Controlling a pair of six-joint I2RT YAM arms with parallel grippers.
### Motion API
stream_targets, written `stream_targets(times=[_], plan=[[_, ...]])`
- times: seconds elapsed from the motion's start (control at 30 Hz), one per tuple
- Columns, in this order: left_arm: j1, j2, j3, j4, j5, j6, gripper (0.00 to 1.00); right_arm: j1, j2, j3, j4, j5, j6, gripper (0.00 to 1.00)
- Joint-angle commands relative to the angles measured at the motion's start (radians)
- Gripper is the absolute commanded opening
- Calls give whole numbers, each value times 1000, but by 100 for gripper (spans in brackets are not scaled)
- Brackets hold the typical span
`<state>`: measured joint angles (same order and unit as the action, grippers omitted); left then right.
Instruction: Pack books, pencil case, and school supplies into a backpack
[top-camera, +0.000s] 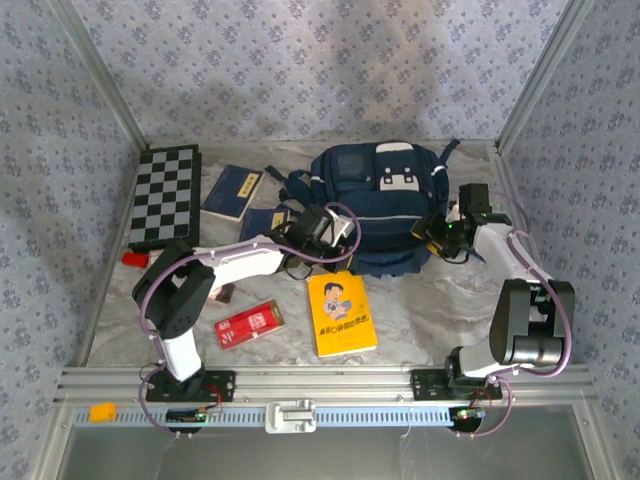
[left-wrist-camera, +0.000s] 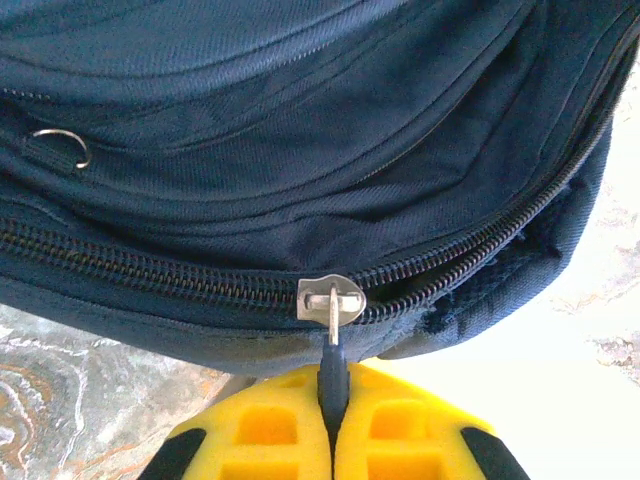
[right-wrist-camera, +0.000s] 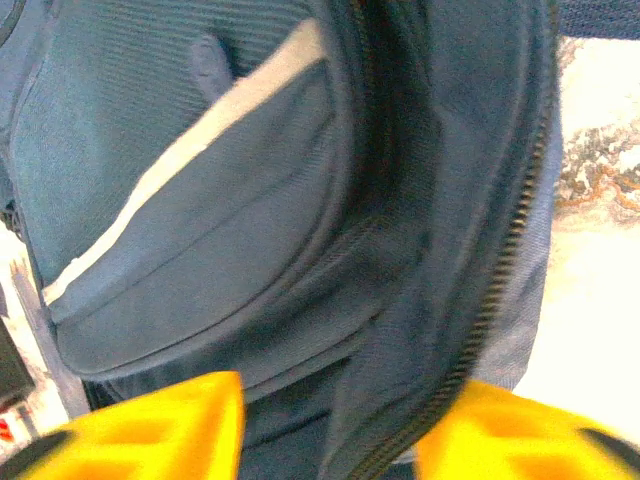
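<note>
The navy backpack (top-camera: 385, 205) lies at the back middle of the table. My left gripper (top-camera: 345, 232) is at its near left edge, shut on the dark pull tab (left-wrist-camera: 331, 368) of the silver zipper slider (left-wrist-camera: 331, 300). To the slider's right the zip gapes. My right gripper (top-camera: 438, 228) is at the bag's right side, open, its yellow fingers (right-wrist-camera: 160, 425) standing either side of a fold of backpack fabric (right-wrist-camera: 250, 200) by the zip teeth. A yellow book (top-camera: 341, 314) and the red pencil case (top-camera: 250, 322) lie near the front. Two navy books (top-camera: 233, 191) (top-camera: 262, 222) lie left of the bag.
A black-and-white chequered board (top-camera: 165, 195) lies at the back left, with a tiny red block (top-camera: 134, 258) in front of it. Metal frame posts and patterned walls close in the table on both sides. A small orange piece (top-camera: 102, 411) sits on the front rail.
</note>
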<state>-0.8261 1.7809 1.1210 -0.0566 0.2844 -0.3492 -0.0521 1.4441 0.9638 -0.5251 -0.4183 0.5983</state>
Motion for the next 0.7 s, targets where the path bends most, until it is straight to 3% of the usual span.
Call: stream_targets(times=[0.0,0.07,0.23,0.47,0.67], plan=[[-9,3,61,10,12,-9,0,8,-73,14,-84,22,-29,70],[-9,3,68,5,14,-8,0,6,-147,-9,-152,6,-26,82],[-16,11,82,10,16,-4,0,128,-275,-114,-107,0,148,95],[-29,23,109,-9,20,9,0,323,-227,-139,95,50,434,97],[-36,15,110,-14,19,18,0,362,-85,-103,177,170,529,90]])
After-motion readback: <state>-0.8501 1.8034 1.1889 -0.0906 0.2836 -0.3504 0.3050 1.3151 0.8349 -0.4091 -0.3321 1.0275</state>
